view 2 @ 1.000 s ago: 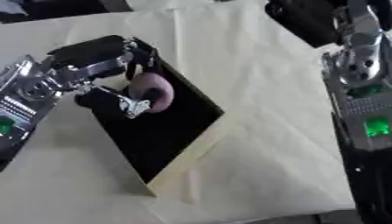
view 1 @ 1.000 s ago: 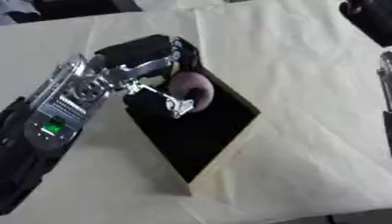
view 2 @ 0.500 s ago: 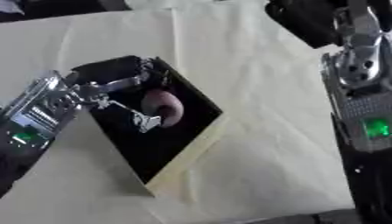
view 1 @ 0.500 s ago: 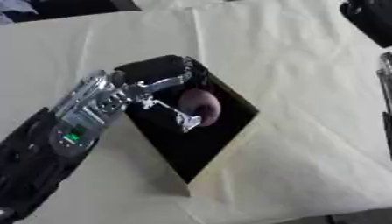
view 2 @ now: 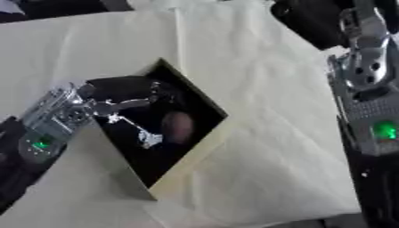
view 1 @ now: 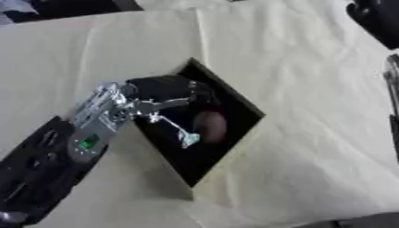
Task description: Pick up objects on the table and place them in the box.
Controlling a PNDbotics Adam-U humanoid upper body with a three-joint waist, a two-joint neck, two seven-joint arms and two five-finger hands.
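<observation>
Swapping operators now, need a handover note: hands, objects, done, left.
Left hand: reaching into the black-lined open box with pale rim, over a rounded pinkish-brown object; fingers blurred, so grip unclear.
Right hand: visible at the right edge.
Done: the object is inside the box.
Left: confirm release, withdraw the left hand. No other loose objects show on the cream tablecloth.

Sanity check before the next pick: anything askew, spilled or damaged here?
Nothing spilled or damaged. The box sits cornerwise on the cloth, but the table itself looks tilted in view. The left hand reaches into it over a pinkish object. Whether the fingers hold it is unclear.
</observation>
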